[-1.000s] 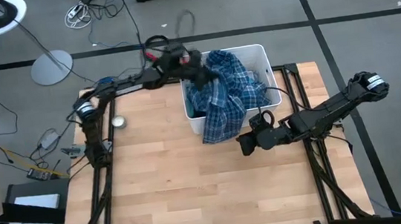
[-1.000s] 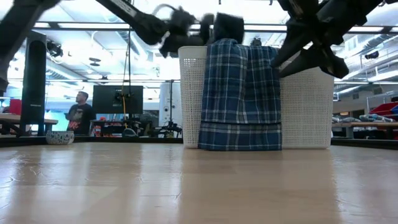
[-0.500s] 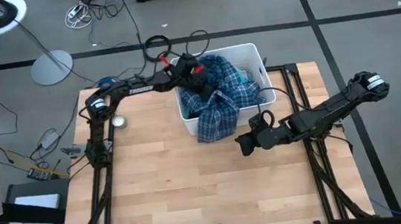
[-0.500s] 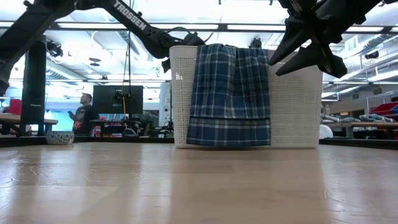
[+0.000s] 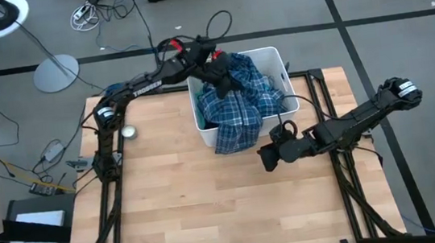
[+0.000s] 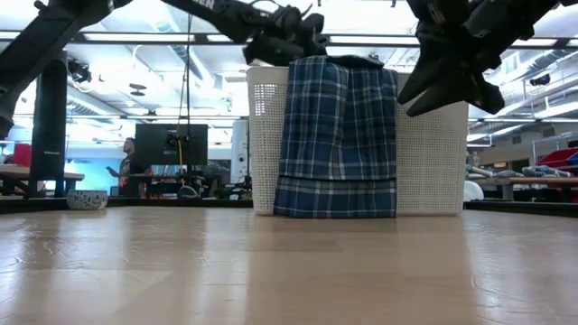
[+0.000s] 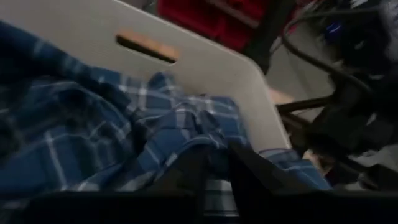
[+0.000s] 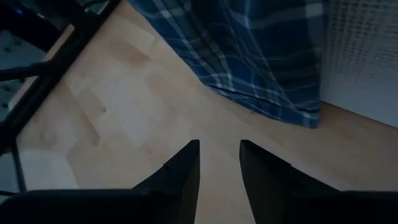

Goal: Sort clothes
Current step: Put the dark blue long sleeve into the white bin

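The left gripper (image 5: 216, 67), clamped on the plaid shirt (image 5: 236, 103), has risen toward 12 o'clock over the bin (image 5: 286, 64); right gripper (image 5: 270, 158) stays apart.

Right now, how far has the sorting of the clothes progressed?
Nothing looks sorted yet: no garment lies apart on the table. In hand: the left gripper works in the white bin at the navy plaid shirt, which drapes over the bin's front wall. The right gripper waits open beside it.
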You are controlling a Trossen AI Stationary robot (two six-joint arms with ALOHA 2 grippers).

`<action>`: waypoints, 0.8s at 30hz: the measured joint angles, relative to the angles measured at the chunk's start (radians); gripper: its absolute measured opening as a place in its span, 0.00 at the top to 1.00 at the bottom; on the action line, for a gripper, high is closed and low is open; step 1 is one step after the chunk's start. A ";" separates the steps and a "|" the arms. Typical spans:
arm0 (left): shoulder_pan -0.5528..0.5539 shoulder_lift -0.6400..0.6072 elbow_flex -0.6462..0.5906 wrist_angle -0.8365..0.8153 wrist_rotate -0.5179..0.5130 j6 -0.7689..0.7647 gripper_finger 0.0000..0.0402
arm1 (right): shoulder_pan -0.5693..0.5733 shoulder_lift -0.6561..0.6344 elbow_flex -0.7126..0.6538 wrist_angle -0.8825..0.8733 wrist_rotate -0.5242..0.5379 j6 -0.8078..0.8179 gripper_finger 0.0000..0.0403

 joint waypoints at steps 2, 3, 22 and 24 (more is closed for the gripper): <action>-0.006 0.000 0.057 -0.106 -0.051 0.050 0.82 | 0.013 0.000 0.000 -0.018 0.005 0.020 0.72; -0.009 0.000 0.084 -0.153 -0.075 0.077 0.82 | 0.024 0.000 0.000 -0.029 0.014 0.031 0.72; -0.095 -0.299 0.013 -0.433 -0.511 0.149 0.83 | 0.137 0.016 0.000 -0.173 0.205 -0.009 0.72; -0.102 -0.366 -0.098 -0.383 -0.533 0.113 0.85 | 0.132 0.043 0.000 -0.174 0.299 -0.042 0.72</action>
